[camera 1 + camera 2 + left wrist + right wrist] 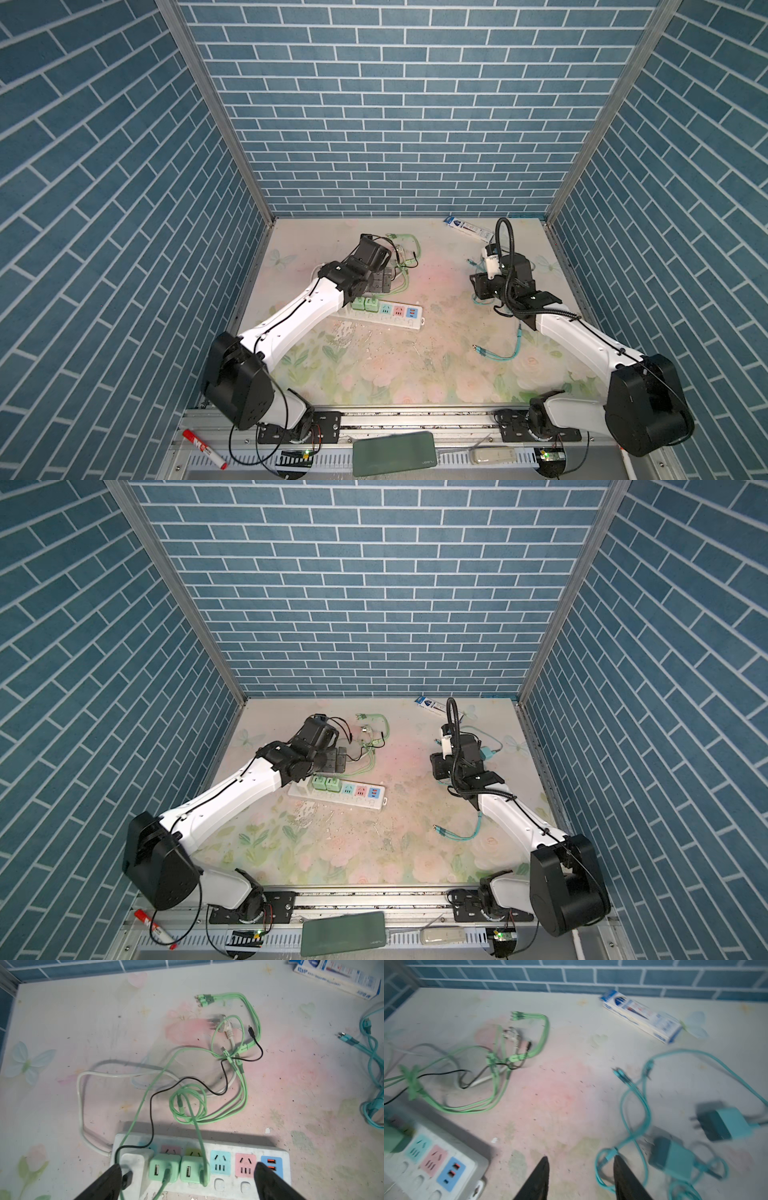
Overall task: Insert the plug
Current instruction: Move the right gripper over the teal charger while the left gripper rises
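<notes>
**Left pincer** (187, 1165): standing wide and empty, hovering at the power strip (390, 318), with its fingers spanning the two green adapters (164, 1167) already seated there. Judged to be waiting to steady the strip.

**Power strip:** lying flat on the counter (415, 374) with its sockets facing up. The blue socket (220, 1162) and pink socket (245, 1164) are showing free.

**Right pincer** (581, 1176): standing narrow with nothing between its fingers, hanging over bare counter just beside the teal cables (633, 1105). Judged to be lining up for a pick.

**Teal plug** (724, 1124): lying on its side on the right part of the counter, well apart from the strip and ungripped.
- Its long axis is running level with the counter.
- Its prongs (695, 1122) are facing toward the strip's side, and its cable is trailing away.

**Second teal plug** (672, 1157): lying nearer the pincer. Which of the two is intended cannot be told.

**Judgement:** the prongs are needing to be turned downward before insertion.
</notes>
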{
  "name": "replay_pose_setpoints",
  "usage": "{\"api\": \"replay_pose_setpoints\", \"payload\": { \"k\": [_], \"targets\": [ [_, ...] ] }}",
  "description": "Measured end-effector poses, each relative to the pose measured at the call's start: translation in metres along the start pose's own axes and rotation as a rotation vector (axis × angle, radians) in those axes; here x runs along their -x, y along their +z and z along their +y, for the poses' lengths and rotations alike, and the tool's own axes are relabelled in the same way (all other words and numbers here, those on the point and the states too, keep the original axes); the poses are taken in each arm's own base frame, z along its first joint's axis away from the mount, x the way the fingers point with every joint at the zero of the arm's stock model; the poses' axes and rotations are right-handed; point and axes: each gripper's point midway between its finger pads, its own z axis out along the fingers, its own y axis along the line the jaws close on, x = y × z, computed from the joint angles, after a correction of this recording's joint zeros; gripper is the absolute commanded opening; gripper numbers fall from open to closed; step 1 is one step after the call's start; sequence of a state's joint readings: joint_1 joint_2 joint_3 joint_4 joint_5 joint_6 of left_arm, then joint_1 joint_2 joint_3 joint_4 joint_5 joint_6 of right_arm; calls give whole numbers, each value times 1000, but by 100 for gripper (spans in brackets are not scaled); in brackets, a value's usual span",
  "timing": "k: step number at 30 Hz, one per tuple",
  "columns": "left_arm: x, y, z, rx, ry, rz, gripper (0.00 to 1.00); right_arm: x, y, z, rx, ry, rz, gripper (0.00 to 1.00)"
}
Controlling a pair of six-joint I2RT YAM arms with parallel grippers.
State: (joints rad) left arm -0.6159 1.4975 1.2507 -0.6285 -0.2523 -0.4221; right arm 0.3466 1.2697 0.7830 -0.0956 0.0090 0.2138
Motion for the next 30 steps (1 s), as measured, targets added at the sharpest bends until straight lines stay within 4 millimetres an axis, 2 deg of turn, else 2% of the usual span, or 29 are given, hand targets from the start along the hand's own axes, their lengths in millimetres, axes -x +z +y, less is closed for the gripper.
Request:
{"api": "replay_pose_setpoints", "payload": {
  "k": [6,9,12,14,16,20,25,30],
  "targets": [
    [3,17,-58,-66,97,29,100,-20,-11,-69,-251,199,109,56],
    [2,23,-83,-100,128,34,100,-24,-11,-93,-322,274,147,56],
    [-4,27,-98,-129,147,45,100,-33,-1,-112,-370,330,208,56],
    [-7,27,-103,-141,155,52,99,-40,9,-117,-382,350,254,57],
    [-8,26,-105,-150,156,54,100,-45,19,-117,-377,361,289,64],
    [-11,27,-105,-156,158,60,99,-54,39,-112,-342,395,345,62],
    [-27,30,-95,-135,166,82,100,-62,61,-108,-305,430,391,61],
    [-37,21,-80,-118,166,73,100,-64,73,-108,-301,457,409,60]
  ]
}}
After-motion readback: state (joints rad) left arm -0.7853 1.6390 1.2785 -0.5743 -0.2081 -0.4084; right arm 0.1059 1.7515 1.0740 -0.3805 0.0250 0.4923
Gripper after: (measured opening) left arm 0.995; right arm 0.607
